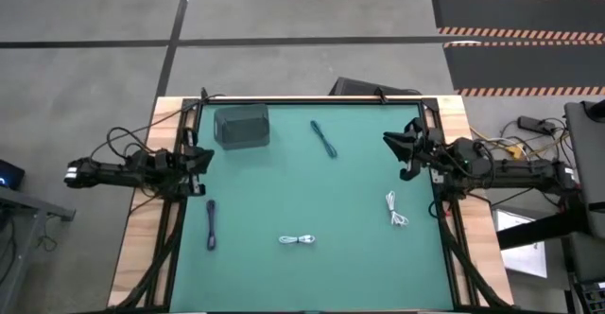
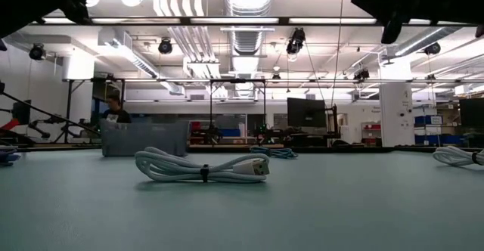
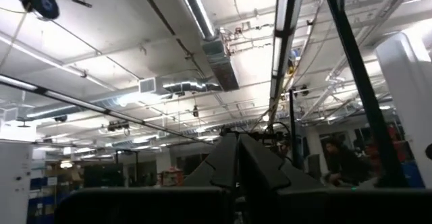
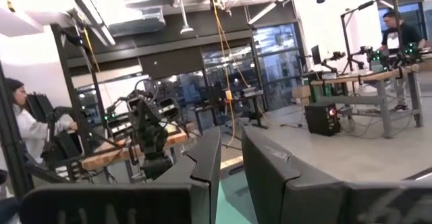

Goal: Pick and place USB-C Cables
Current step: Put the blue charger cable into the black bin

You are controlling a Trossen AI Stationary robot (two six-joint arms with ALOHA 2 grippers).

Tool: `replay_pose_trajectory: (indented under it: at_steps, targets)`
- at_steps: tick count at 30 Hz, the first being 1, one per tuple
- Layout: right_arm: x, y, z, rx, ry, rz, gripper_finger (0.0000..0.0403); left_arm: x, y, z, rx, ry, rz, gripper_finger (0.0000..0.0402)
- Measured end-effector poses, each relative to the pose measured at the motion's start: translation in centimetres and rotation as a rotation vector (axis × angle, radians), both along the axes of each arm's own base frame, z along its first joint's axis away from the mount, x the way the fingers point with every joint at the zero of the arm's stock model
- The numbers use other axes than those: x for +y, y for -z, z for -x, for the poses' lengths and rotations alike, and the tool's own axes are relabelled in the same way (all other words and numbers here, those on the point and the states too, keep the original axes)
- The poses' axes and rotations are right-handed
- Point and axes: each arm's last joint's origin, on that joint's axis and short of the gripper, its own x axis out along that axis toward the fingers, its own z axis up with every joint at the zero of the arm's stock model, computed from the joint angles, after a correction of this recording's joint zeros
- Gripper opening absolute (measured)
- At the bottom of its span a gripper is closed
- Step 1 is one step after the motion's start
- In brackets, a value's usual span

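Four cables lie flat on the green mat. One white looped bundle (image 1: 298, 240) sits near the near edge and shows large in the low view (image 2: 203, 168). The other white bundle (image 1: 396, 209) lies to the right (image 2: 457, 156). One dark slim cable (image 1: 323, 139) lies toward the far side (image 2: 272, 152), the other (image 1: 211, 225) near the left edge. My left gripper (image 1: 202, 160) hovers at the left edge, shut (image 3: 237, 158). My right gripper (image 1: 398, 154) hovers at the right side, open (image 4: 231, 158), above and beyond the right white bundle. Neither touches a cable.
A dark grey square box (image 1: 241, 127) stands on the mat near the far left corner (image 2: 144, 139). The mat's middle (image 1: 312, 186) holds nothing between the cables. Black frame rails (image 1: 180, 210) run along both sides. People show in the room beyond the table.
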Motion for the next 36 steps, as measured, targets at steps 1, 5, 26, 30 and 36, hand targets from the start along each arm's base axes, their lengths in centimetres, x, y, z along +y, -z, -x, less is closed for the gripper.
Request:
replay_pose_trajectory:
  at_steps: [1, 5, 26, 30, 36]
  targets:
    - [0.0, -0.2, -0.3, 0.008, 0.000, 0.000, 0.0052, 0.0, 0.0, 0.0, -0.005, -0.003, 0.004, 0.0001]
    - [-0.2, -0.7, -1.4, 0.038, 0.001, -0.007, 0.0052, 0.0, 0.0, 0.1, -0.013, -0.003, 0.005, 0.0001]
    - [-2.6, -2.8, -10.2, 0.411, 0.067, -0.198, 0.0052, 0.0, -0.1, 0.2, -0.021, -0.002, 0.016, 0.0001]
    - [-3.1, -2.9, -11.8, 0.501, 0.079, -0.210, 0.0052, 0.0, -0.1, 0.2, -0.021, -0.002, 0.017, 0.0001]
    - [-3.4, -2.8, -13.6, 0.644, 0.081, -0.216, 0.0052, 0.0, -0.1, 0.2, -0.021, -0.002, 0.017, 0.0001]
